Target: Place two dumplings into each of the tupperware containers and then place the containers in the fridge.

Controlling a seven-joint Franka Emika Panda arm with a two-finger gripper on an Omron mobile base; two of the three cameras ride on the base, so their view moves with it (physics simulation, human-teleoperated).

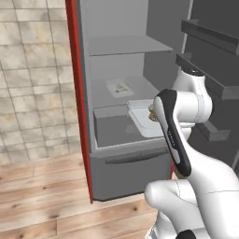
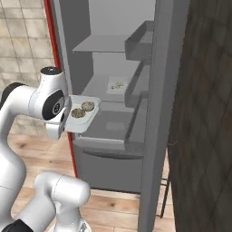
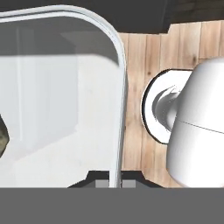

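At the right base view's centre left, the gripper (image 3: 114, 183), pinched shut on the rim, carries the second tupperware container (image 2: 86, 118) level toward the fridge (image 2: 108, 149) so its two dumplings (image 2: 83, 109) stay put.

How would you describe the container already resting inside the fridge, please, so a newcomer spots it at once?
Start at the tall grey fridge with the red outer edge and find its middle flat grey shelf. The shallow clear rectangular tray lies there, dumplings inside. Unlike the matching tray gripped by the hand in front, nothing holds it.
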